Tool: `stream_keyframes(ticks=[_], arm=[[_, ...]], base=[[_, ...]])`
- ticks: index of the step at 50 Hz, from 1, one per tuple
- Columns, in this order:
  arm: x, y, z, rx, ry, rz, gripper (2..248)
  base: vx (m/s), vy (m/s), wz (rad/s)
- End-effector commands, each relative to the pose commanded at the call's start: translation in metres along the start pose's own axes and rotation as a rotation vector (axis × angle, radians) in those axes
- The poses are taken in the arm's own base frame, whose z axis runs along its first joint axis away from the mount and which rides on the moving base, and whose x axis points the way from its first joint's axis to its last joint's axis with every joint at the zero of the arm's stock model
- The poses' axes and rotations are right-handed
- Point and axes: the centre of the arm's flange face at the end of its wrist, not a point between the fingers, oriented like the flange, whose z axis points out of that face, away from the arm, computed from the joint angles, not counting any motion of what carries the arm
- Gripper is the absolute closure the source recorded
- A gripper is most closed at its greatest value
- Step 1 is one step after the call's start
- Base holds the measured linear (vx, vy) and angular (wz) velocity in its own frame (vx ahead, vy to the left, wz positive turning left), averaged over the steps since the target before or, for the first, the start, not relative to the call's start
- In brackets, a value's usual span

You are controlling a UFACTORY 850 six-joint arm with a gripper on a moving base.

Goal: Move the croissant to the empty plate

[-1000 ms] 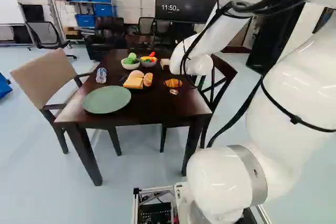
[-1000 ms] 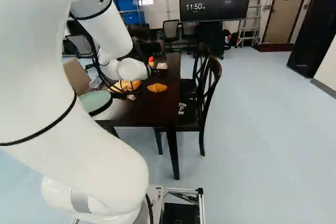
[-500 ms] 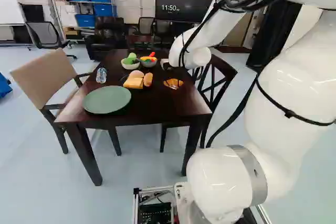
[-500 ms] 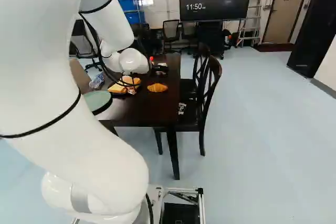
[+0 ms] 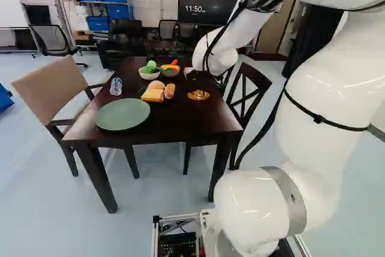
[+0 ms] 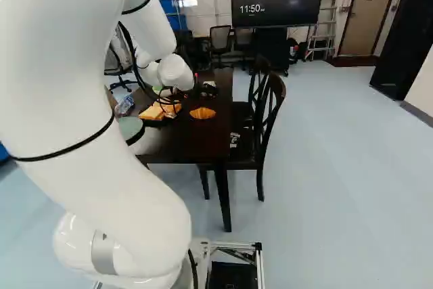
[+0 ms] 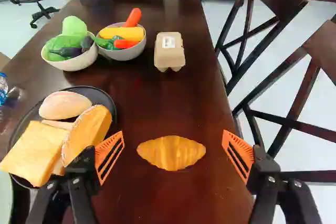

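Observation:
My gripper [image 6: 208, 90] is partly hidden behind the white wrist, over the far half of the table in the right base view. In the wrist view the gripper [image 7: 173, 133] is open, its orange pads wide apart. Between and beyond them the golden croissant [image 7: 171, 152] lies on the dark table, untouched. The left base view also shows the croissant [image 5: 198, 95], near the table's right side. A bare green plate [image 5: 123, 114] lies on the near left part of the table.
A black plate with bread [image 7: 79, 129] sits beside the croissant. Farther back stand two bowls of toy vegetables [image 7: 71, 51] and an egg carton [image 7: 169, 51]. A water bottle [image 5: 116, 86] stands behind the green plate. Dark chairs [image 6: 267, 116] flank the table's right edge.
The arm has swung slightly, its wrist shifting a little farther off over the table and its upper links moving left in the left base view. Croissant, plates and base have stayed put.

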Motion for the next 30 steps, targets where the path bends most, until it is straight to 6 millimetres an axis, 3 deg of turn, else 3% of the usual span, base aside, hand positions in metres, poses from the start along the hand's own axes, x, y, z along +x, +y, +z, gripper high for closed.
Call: stream_keyframes(ticks=[30], arm=[[0.025,0.0,0.004,0.0,-0.119,0.0,3]], base=[[0.0,0.0,0.0]])
